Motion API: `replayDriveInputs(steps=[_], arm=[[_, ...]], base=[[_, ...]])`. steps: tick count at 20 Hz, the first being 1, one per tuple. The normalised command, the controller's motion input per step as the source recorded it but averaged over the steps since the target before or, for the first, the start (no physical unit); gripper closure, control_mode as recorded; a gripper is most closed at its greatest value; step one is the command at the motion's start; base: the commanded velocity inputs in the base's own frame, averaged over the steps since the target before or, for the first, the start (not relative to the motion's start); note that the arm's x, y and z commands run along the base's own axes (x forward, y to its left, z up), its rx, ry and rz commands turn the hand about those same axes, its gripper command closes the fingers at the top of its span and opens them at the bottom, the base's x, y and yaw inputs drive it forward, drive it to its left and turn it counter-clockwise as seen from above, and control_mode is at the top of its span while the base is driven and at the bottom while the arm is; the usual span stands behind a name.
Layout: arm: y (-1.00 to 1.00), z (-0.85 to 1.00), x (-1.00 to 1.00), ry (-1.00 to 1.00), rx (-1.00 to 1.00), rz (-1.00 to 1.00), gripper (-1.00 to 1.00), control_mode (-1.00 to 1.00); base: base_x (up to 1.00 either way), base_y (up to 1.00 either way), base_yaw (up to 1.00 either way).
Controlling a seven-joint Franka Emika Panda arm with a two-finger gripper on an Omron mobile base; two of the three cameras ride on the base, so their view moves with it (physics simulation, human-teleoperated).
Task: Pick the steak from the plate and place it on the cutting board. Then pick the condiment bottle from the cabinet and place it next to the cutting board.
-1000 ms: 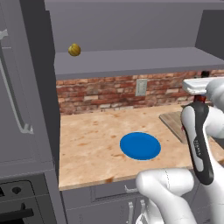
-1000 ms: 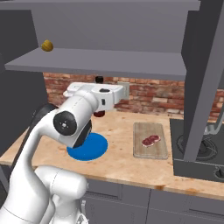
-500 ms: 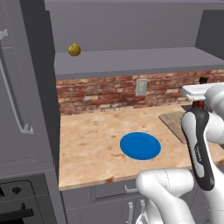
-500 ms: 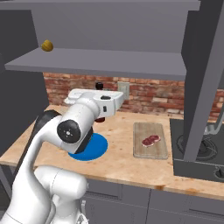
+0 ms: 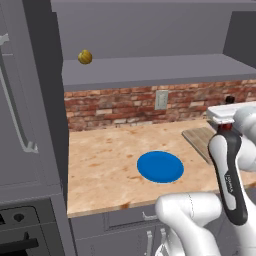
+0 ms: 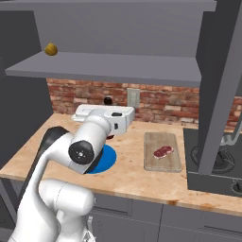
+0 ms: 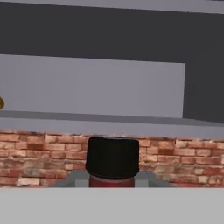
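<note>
With the steak (image 6: 163, 151) already lying on the cutting board (image 6: 162, 151), I have the hand (image 7: 113, 181) closed around the condiment bottle (image 7: 113, 162), carried upright above the bench (image 5: 110, 165) left of the cutting board, presumably so it sets down standing.

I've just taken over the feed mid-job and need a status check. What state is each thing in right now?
steak: lying on the cutting board, off the plate.
plate: on the counter, nothing on it.
condiment bottle: out of the cabinet, upright, capped, held above the counter.
tool: shut on the condiment bottle.
yellowish round fruit: resting on the cabinet shelf.
</note>
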Motion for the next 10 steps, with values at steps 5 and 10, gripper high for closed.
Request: replayDriveInputs(steps=[5,10], arm=[[0.00,-0.34,0.00,0.00,0.00,0.05,1.00,-1.00],[0.00,-0.34,0.00,0.00,0.00,0.06,1.00,-1.00]], base=[[0.00,0.00,0.00],[0.00,0.00,0.00]])
